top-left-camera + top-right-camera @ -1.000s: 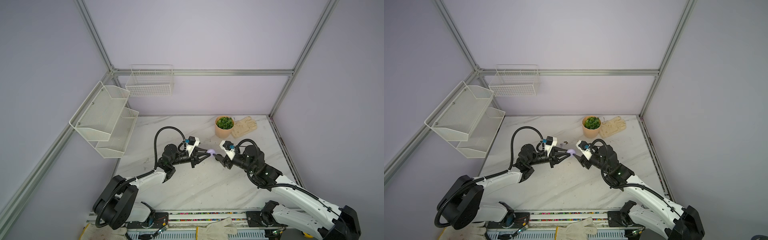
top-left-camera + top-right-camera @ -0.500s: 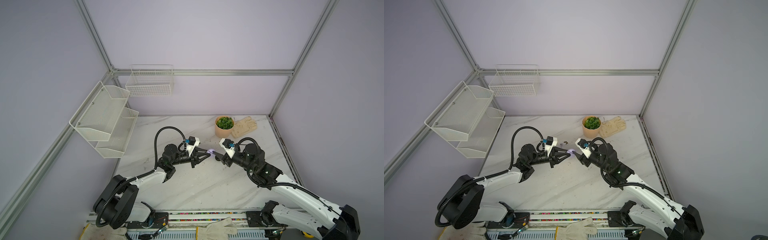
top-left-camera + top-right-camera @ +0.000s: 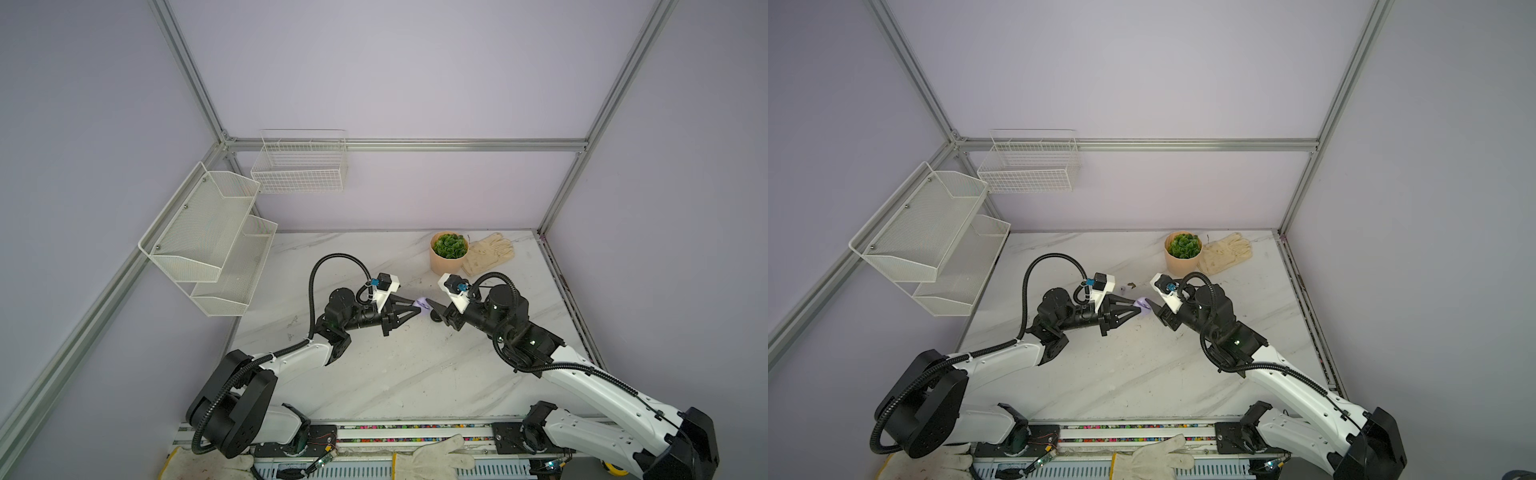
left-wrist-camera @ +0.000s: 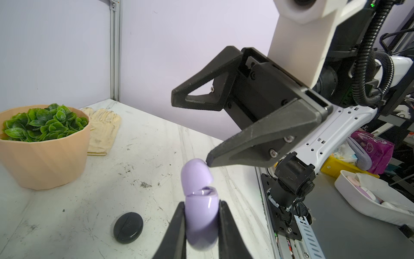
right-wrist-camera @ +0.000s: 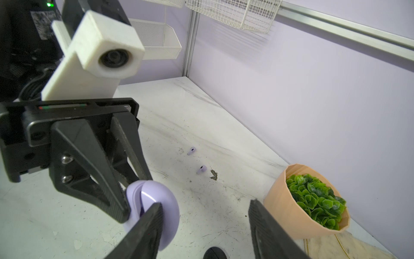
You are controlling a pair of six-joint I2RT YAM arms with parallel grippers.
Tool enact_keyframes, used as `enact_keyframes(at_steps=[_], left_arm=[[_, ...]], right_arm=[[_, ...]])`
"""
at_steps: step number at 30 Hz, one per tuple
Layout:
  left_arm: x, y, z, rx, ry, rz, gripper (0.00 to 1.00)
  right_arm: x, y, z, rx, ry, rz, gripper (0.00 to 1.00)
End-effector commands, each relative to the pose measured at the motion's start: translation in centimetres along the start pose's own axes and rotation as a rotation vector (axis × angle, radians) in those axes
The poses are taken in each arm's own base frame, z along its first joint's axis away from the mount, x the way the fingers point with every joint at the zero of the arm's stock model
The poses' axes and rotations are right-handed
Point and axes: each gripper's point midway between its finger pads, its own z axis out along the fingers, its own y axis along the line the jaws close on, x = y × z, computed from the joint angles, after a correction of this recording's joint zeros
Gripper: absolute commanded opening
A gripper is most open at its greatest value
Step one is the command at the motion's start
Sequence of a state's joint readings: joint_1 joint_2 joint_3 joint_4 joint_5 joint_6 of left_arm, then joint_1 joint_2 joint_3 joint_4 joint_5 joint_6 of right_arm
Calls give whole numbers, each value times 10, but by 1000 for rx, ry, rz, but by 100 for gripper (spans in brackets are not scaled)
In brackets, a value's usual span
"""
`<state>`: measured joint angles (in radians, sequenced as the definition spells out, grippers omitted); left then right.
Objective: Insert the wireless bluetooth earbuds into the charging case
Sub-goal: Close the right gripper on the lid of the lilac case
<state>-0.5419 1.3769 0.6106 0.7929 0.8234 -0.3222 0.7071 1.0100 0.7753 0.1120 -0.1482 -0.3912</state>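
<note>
Below mid-frame in both top views, the left gripper clamps the lilac charging case, lid ajar, one tip of the spread right gripper touching it. Two lilac earbuds lie on the marble tabletop just above, mere specks there; the right wrist view crops a black case.

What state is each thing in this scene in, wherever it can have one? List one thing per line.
Lilac charging case: gripped, lid partly open.
Black case: closed, on the table.
Lilac earbuds: loose on the table, not in a case.
Left end effector: shut on the lilac charging case.
Right end effector: open, one fingertip at the lid.
Plant pot: upright.
</note>
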Motion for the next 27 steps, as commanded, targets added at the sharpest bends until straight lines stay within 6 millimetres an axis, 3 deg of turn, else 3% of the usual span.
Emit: enact_keyframes(at_steps=[1, 7, 10, 17, 27], left_arm=[[-8, -17, -4, 61, -31, 49, 0], [-9, -18, -5, 63, -37, 45, 0], [-9, -18, -6, 62, -39, 48, 0], [-10, -18, -6, 60, -42, 58, 0], [-10, -19, -6, 62, -39, 58, 0]], right_arm=[[-8, -4, 0, 12, 7, -28, 65], [-14, -7, 2, 15, 18, -24, 65], [-25, -6, -10, -6, 21, -21, 66], [-11, 19, -44, -123, 54, -110, 69], [-2, 30, -16, -160, 72, -145, 74]])
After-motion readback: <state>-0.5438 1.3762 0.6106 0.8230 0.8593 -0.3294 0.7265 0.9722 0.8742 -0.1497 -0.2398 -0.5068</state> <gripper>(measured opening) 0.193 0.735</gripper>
